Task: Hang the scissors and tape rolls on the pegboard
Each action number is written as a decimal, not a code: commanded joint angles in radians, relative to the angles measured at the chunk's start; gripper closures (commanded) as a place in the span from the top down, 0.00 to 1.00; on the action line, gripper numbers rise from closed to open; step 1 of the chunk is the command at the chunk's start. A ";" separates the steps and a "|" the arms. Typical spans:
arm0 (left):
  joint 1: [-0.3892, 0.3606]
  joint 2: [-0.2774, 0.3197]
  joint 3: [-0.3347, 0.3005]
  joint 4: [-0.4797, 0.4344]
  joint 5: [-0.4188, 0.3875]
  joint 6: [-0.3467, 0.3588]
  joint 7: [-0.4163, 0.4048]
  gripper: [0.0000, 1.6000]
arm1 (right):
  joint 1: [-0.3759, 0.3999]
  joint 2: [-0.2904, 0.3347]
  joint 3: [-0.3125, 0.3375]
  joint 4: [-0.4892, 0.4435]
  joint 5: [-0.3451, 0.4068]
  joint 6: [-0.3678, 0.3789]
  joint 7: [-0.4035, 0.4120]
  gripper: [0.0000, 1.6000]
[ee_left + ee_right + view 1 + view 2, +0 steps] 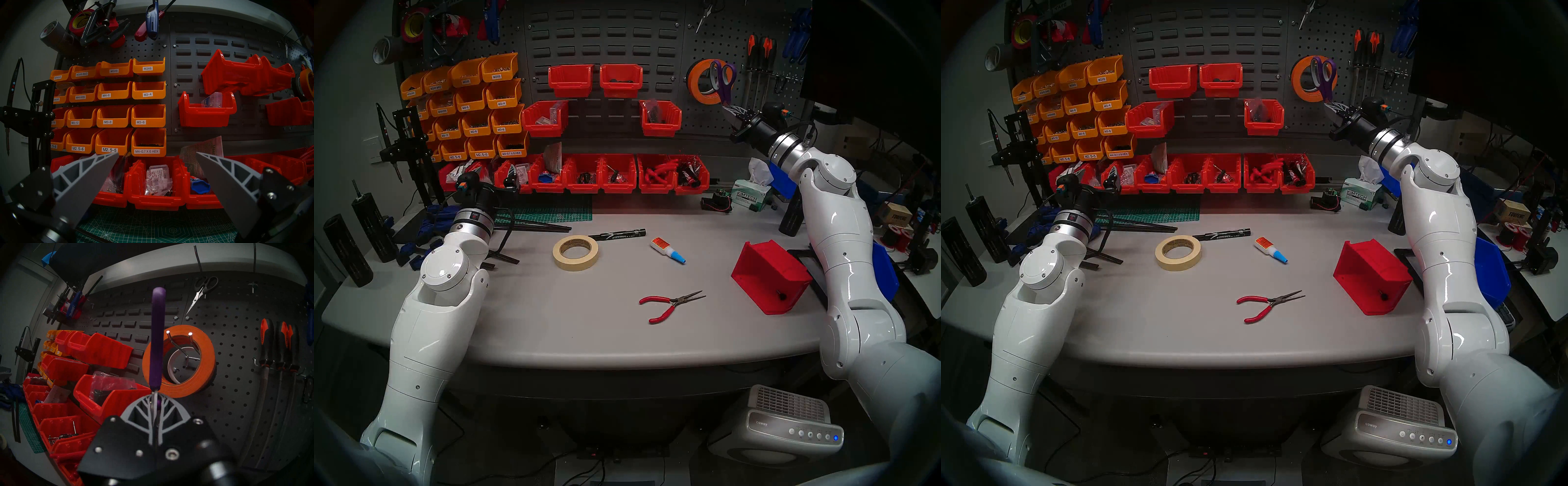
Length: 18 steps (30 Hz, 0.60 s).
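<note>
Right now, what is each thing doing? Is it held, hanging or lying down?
Scissors: held by the blades, handles up.
Right hand: shut on scissors.
Left hand: open, empty.
Orange tape: hanging on pegboard.
Cream tape: lying flat on table.
Pliers: lying on table, slightly open.
</note>
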 commanded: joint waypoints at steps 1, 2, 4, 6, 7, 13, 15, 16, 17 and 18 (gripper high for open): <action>-0.030 0.001 -0.013 -0.029 -0.002 -0.012 0.002 1.00 | 0.073 -0.012 0.021 0.029 0.030 0.002 0.003 0.00; -0.030 0.001 -0.013 -0.029 -0.002 -0.012 0.002 1.00 | 0.076 -0.014 0.021 0.037 0.032 0.006 0.004 0.00; -0.030 0.001 -0.013 -0.029 -0.002 -0.012 0.002 1.00 | 0.082 -0.016 0.021 0.052 0.033 0.006 0.009 0.00; -0.030 0.001 -0.013 -0.029 -0.002 -0.012 0.002 1.00 | 0.087 -0.018 0.021 0.066 0.036 0.009 0.015 0.00; -0.030 0.001 -0.013 -0.029 -0.002 -0.012 0.002 1.00 | 0.088 -0.019 0.020 0.072 0.035 0.007 0.016 0.00; -0.030 0.002 -0.013 -0.029 -0.002 -0.012 0.002 1.00 | 0.095 -0.022 0.018 0.095 0.034 0.001 0.027 0.00; -0.030 0.002 -0.013 -0.029 -0.002 -0.012 0.002 1.00 | 0.096 -0.022 0.018 0.092 0.031 -0.006 0.026 0.00; -0.030 0.002 -0.013 -0.029 -0.002 -0.012 0.002 1.00 | 0.096 -0.022 0.018 0.092 0.031 -0.006 0.026 0.00; -0.030 0.002 -0.013 -0.029 -0.002 -0.012 0.002 1.00 | 0.096 -0.022 0.018 0.092 0.031 -0.006 0.026 0.00; -0.030 0.002 -0.013 -0.029 -0.002 -0.012 0.002 1.00 | 0.102 -0.023 0.021 0.097 0.031 -0.010 0.032 0.00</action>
